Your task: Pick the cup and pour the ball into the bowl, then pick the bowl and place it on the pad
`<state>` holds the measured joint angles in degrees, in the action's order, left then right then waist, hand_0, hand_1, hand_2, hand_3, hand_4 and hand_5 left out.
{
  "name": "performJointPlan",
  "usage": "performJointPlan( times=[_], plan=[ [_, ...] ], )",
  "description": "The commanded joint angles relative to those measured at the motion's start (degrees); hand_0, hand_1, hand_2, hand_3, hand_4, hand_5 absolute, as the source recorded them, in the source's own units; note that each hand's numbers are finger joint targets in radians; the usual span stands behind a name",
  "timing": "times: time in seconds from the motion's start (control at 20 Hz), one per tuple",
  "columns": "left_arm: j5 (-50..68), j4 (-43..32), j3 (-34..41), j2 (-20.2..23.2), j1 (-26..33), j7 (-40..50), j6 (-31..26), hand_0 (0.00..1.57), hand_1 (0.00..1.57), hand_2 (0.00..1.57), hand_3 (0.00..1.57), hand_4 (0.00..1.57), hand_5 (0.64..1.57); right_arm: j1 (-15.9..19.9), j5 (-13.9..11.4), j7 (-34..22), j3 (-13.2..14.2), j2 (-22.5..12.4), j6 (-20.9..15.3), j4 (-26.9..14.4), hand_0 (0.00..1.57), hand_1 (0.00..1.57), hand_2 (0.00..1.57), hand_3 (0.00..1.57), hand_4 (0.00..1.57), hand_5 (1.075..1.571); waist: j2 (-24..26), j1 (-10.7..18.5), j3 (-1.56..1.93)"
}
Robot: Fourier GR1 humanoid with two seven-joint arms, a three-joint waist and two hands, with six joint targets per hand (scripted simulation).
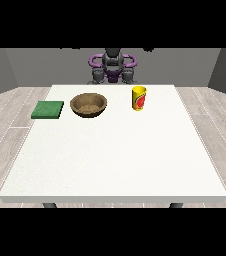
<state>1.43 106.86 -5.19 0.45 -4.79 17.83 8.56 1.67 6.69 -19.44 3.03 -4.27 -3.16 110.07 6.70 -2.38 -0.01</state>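
A: Start at the cup (139,98). It stands upright on the worktop (115,160), yellow with a red patch on its side, toward the far edge at about one o'clock from the middle. Whether the ball is inside I cannot tell; the mouth shows only yellow.

B: And the bowl?

A: The bowl (88,105), brown and wood-like, sits at nine o'clock from the cup, near it but apart. The green pad (48,109) lies flat at nine o'clock from the bowl, close by the worktop's edge.

B: The hands?

A: Two grey shapes sit by the robot (113,67) at twelve o'clock, beyond the far edge, but I cannot make out either hand, so nothing on how they are held. Nothing on the worktop is held.

B: What might go wrong?

A: My guess: the cup is tall and narrow, so a sideways nudge on approach could topple it and send the ball rolling. A tilt begun short of the bowl would miss it.

B: Any writing?

A: None readable; the red patch is only a blotch.
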Motion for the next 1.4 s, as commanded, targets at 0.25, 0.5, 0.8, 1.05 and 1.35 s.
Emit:
performJointPlan(
  times=[0.25,0.5,0.8,1.05,1.35],
  plan=[
    [-3.2,-12.3,3.6,0.9,-0.9,-24.6,-1.5,0.00,0.00,0.00,0.00,0.55,1.487,3.4,6.2,13.7,6.5,-3.2,7.4,-6.2,0.00,0.00,0.00,0.00,0.69,1.543,-16.1,-1.9,0.00],
    [0.5,-24.5,8.7,3.7,-5.2,-32.5,-6.2,0.00,0.00,0.00,0.00,0.36,1.483,5.8,5.5,16.1,7.5,-3.6,7.2,-8.7,0.00,0.00,0.00,0.00,0.68,1.551,-17.7,-2.1,-0.01],
    [-1.7,-37.4,10.1,3.3,-11.2,-37.0,-4.7,0.00,0.00,0.00,0.00,0.00,1.442,7.6,8.5,15.4,10.0,-6.7,10.4,-12.7,0.00,0.00,0.00,0.00,0.66,1.558,-16.7,-3.6,-0.01],
    [-0.2,-47.8,12.6,5.2,-12.7,-42.3,-8.0,0.00,0.00,0.00,0.00,0.16,1.432,2.0,5.4,21.9,8.1,-3.9,11.5,-16.2,0.00,0.00,0.00,0.00,0.67,1.562,-14.4,-3.8,-0.01],
    [-1.4,-55.2,12.4,2.3,-13.8,-52.1,-5.9,0.00,0.00,0.00,0.00,0.21,1.435,8.0,10.9,23.3,15.3,-10.6,16.3,-24.0,0.00,0.00,0.00,0.00,0.67,1.563,-18.0,-2.9,0.00]
  ],
)
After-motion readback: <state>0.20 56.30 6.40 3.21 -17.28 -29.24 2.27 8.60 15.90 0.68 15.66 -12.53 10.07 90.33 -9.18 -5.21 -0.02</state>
